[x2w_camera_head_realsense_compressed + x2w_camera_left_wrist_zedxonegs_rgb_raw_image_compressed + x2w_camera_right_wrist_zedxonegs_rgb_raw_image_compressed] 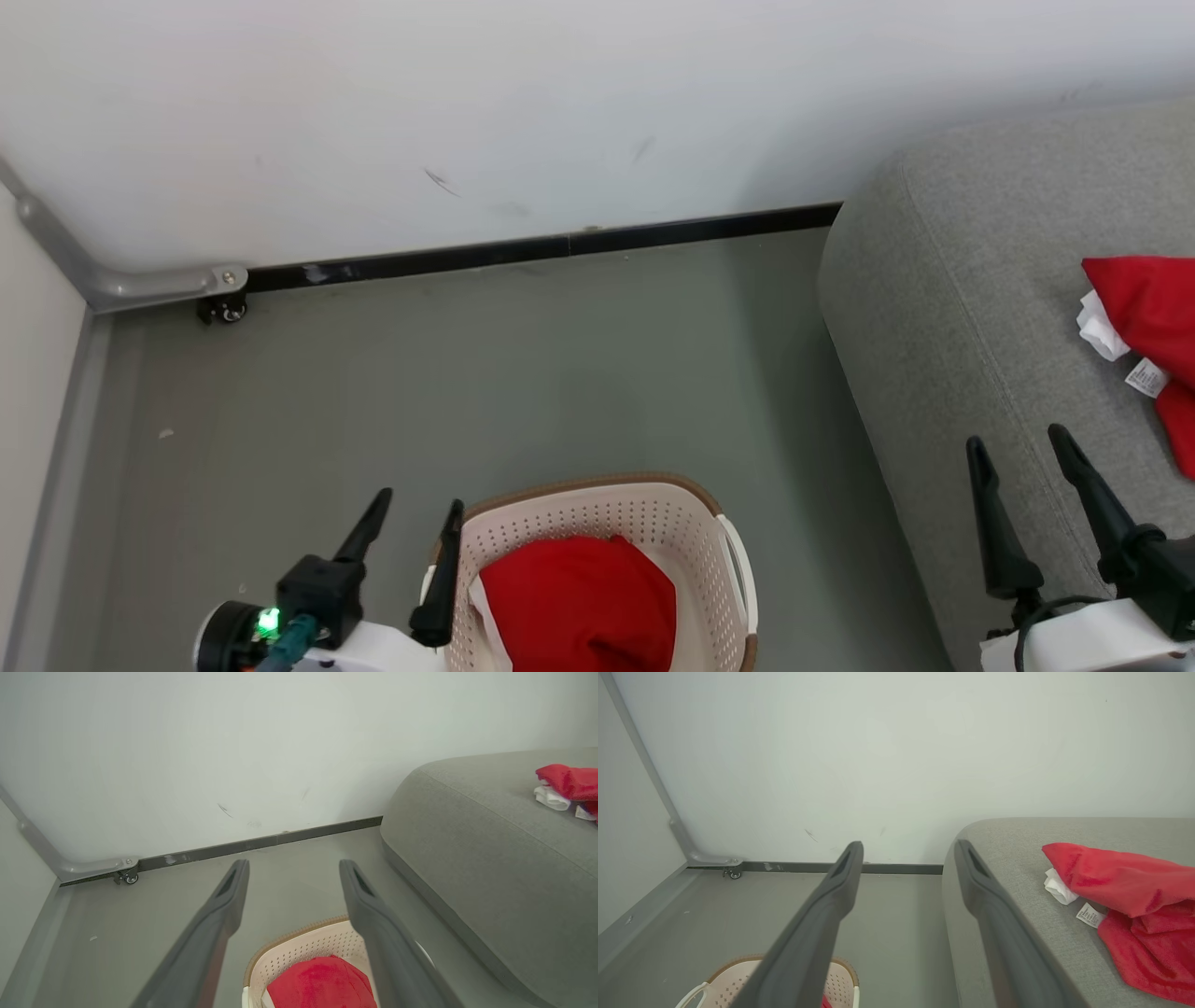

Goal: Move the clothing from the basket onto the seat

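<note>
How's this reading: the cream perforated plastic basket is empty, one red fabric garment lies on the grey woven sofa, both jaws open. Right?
Not quite. The cream perforated plastic basket is not empty: a red fabric garment lies in it, as the head view shows. The rest holds.

Left gripper (419,504) and right gripper (1016,439), long dark two-finger jobs, both sit low with fingers spread wide, empty.
</note>
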Robot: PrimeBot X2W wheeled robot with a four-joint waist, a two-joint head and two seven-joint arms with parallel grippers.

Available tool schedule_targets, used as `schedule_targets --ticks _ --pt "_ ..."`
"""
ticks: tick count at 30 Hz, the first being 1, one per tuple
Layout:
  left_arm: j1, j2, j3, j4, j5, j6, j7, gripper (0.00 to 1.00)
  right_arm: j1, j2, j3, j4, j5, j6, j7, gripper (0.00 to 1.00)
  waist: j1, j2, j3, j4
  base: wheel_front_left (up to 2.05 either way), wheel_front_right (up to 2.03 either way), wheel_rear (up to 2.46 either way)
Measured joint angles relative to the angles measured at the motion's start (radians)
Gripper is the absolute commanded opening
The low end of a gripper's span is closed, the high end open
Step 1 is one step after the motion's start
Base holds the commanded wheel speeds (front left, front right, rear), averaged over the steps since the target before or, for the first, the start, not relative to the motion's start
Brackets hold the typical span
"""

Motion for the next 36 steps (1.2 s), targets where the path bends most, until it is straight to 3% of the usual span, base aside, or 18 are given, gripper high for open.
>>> schedule_targets --ticks 21,36 --pt "-0.168 -0.059 -0.156 0.22 0.09 -0.1 0.039 1.0 -0.124 -0.003 -0.058 -0.064 0.007 0.0 -0.005 1.0 0.0 0.0 0.185 -0.054 0.0 0.0 0.0" --pt "-0.29 -0.094 -0.199 0.383 0.143 -0.113 0.029 1.0 -0.209 -0.002 -0.052 -0.091 0.013 0.0 -0.012 1.0 0.0 0.0 0.32 -0.093 0.0 0.0 0.0"
